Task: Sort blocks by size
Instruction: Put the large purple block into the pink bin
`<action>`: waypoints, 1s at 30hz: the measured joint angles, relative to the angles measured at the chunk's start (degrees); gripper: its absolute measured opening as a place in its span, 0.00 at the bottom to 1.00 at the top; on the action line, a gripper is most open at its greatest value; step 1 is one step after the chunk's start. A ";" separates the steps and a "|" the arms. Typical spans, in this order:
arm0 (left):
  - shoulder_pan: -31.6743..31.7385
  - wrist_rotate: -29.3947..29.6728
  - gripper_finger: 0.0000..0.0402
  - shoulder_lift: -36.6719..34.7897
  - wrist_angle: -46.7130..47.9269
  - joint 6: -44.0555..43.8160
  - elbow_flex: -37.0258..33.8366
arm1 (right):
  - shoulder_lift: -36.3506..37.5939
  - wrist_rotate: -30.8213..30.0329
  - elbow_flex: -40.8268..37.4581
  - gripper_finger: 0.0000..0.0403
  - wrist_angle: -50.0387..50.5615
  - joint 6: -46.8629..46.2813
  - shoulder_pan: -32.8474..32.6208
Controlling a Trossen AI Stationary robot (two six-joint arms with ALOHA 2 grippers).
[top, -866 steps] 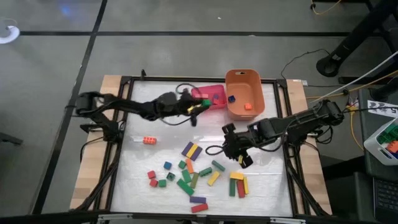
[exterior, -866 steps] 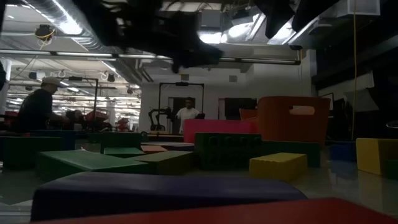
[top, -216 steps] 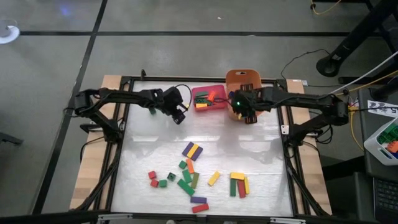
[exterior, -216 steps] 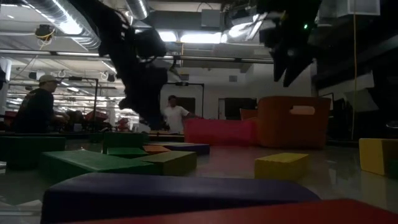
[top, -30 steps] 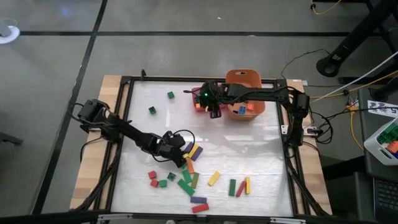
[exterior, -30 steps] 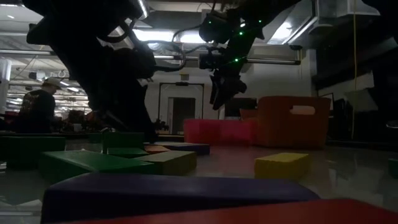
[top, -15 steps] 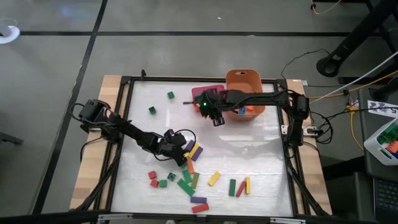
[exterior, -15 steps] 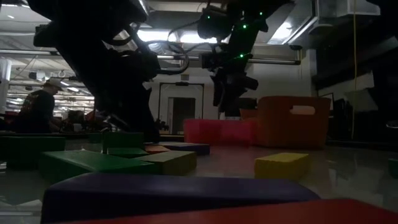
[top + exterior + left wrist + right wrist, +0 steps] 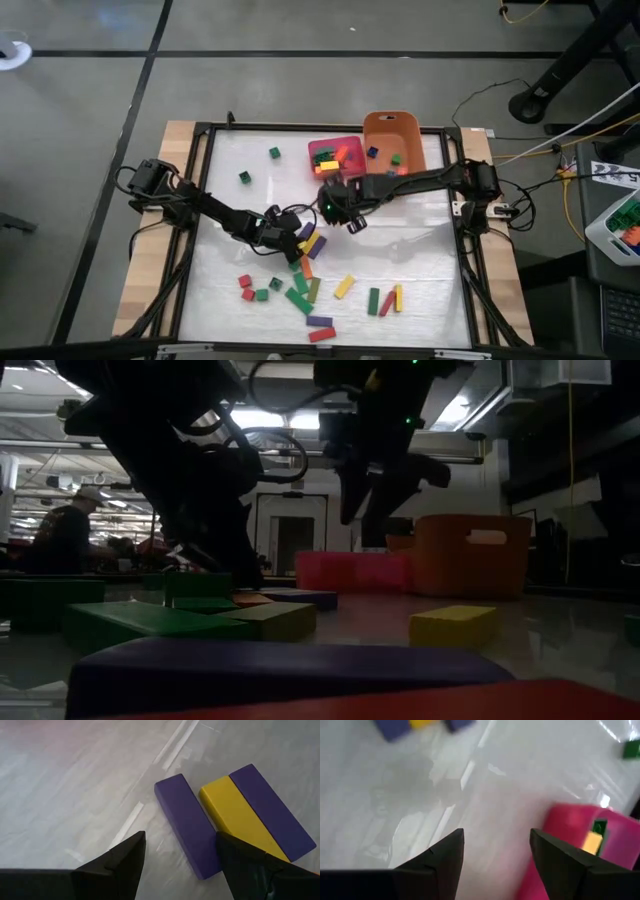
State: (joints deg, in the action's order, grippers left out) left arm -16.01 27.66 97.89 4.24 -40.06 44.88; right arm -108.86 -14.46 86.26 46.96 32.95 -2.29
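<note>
The right tool (image 9: 352, 222) is swinging away from the pink tray (image 9: 322, 148), wide open and empty, while many blocks (image 9: 308, 242) are waiting unsorted.

- High view: evenly lit, sharp; soft glare on table (image 9: 400, 250).
- Low view: dim, backlit by ceiling lights at 12 o'clock; near blocks blurred.
- Right wrist view: motion-blurred.

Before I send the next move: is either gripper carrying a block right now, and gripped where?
No. The left gripper is open and empty, poised at the near purple bar. The right gripper is open and empty too, over bare table beside the pink tray.
</note>
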 joint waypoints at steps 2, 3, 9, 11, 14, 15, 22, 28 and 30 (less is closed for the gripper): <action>0.00 0.00 0.57 0.00 -0.07 -0.58 0.00 | 0.00 0.00 0.00 0.56 0.00 -0.02 -1.57; 0.00 0.00 0.57 0.00 -0.11 -1.14 0.00 | 0.00 0.00 0.01 0.56 0.00 -0.04 -2.37; 0.00 -0.02 0.57 0.02 -0.42 -3.03 0.00 | 0.00 -0.02 0.02 0.56 -0.04 -0.13 -6.91; 0.00 -0.02 0.57 0.04 -0.47 -3.28 0.00 | 0.00 -0.02 0.01 0.56 -0.06 -0.13 -8.29; 0.00 -0.02 0.57 0.04 -0.49 -4.60 0.00 | 0.00 -0.02 0.00 0.56 -0.11 -0.13 -10.03; 0.00 -0.02 0.57 0.04 -0.52 -4.86 0.00 | 0.00 -0.02 0.00 0.56 -0.13 -0.13 -10.56; 0.00 -0.04 0.57 0.04 -0.92 -6.31 0.00 | 0.00 -0.04 0.00 0.56 -0.38 -0.15 -13.12; 0.00 -0.02 0.57 0.04 -3.03 -6.35 0.07 | 0.00 0.01 0.00 0.56 -0.37 -0.13 -13.63; 0.00 -0.02 0.57 0.04 -3.81 -5.90 0.07 | 0.00 -0.01 0.00 0.56 -0.37 -0.13 -13.58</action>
State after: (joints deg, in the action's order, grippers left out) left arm -16.01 27.64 97.93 0.43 -45.96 44.95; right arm -108.86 -14.46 86.26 46.59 32.82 -15.88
